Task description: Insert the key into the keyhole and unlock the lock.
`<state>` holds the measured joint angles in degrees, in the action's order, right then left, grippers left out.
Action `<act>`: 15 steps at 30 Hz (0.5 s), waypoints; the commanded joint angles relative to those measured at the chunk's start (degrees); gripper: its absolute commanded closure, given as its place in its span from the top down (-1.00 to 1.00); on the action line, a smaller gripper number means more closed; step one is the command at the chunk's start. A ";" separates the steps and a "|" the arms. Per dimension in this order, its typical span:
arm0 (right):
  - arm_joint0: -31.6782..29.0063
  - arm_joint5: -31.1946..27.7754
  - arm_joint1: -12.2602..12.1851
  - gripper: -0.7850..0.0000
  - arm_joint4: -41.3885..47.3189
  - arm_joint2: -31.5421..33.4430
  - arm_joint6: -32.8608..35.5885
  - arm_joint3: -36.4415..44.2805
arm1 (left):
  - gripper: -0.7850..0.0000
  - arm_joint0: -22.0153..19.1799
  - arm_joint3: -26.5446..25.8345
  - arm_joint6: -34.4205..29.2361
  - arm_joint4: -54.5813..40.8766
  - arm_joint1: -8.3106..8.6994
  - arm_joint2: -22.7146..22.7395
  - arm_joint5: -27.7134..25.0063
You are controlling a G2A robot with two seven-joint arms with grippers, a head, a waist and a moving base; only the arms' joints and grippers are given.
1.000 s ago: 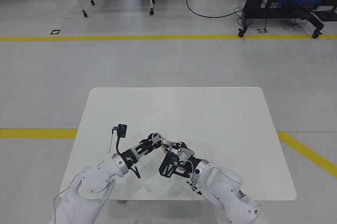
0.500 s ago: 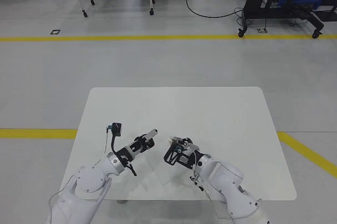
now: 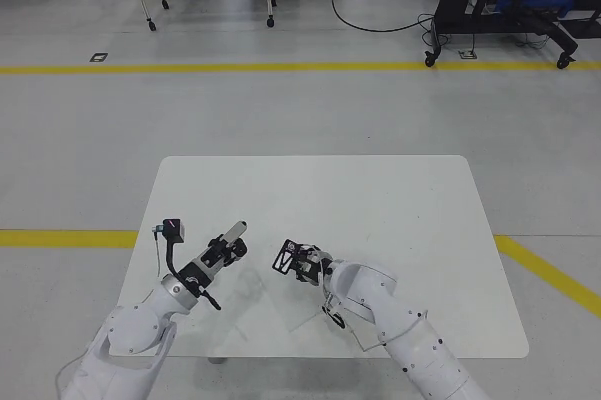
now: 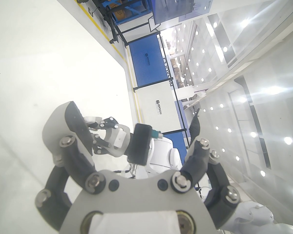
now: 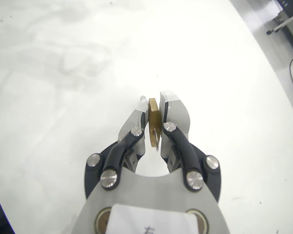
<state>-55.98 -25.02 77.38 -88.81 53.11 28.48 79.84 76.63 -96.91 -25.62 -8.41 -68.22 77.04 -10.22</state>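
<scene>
Right gripper (image 5: 155, 99) leads the scene: you have its two fingers drawn narrow onto the flat faces of a brass lock (image 5: 153, 120), which stands edge-on between them, lifted above the tabletop.

Widest in your top view is the grey floor (image 3: 80, 150), crossed by yellow lines (image 3: 280, 68) along the upper part of the frame and at both sides. On it, filling the middle of the frame, sits the white table (image 3: 400, 190) with rounded corners.

Both arms enter from the lower edge. Your left arm (image 3: 145, 325) climbs from the lower left corner and your right arm (image 3: 390, 310) from just right of lower centre. The two grippers face each other just below the middle of the frame, near one another but apart, with a strip of white tabletop between them.

Your left gripper (image 4: 133, 113) stands spread wide, its dark pads (image 4: 77, 125) far from each other. Through that gap the left wrist camera looks across to the right gripper farther off.

Smallest of all, a silvery key (image 5: 156, 138), or what looks like one, juts from the narrow end of the lock nearest the right wrist camera. How deep it sits in the lock you cannot tell, nor whether the lock is open.
</scene>
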 commanded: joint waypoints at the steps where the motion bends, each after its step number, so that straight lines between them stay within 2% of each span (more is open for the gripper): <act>1: 0.37 1.17 0.18 1.00 0.17 -0.15 0.31 0.43 | 1.00 0.19 -0.23 0.18 0.11 0.01 0.13 -0.12; 4: -1.31 3.04 -0.15 1.00 -1.74 0.63 0.52 3.81 | 1.00 0.25 -0.26 0.15 0.06 0.02 0.32 -0.11; 8: -7.20 3.03 -1.61 1.00 -4.96 4.27 -3.11 13.39 | 1.00 0.16 -0.17 -0.01 0.14 0.03 0.40 0.34; 15: -23.29 2.44 -4.92 1.00 -9.91 15.91 -20.59 29.33 | 1.00 -0.91 1.13 -2.05 -4.19 0.04 1.48 1.68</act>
<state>-75.96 -22.93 72.93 -98.36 66.50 11.79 106.91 75.92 -95.98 -27.17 -11.48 -68.21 78.13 -8.86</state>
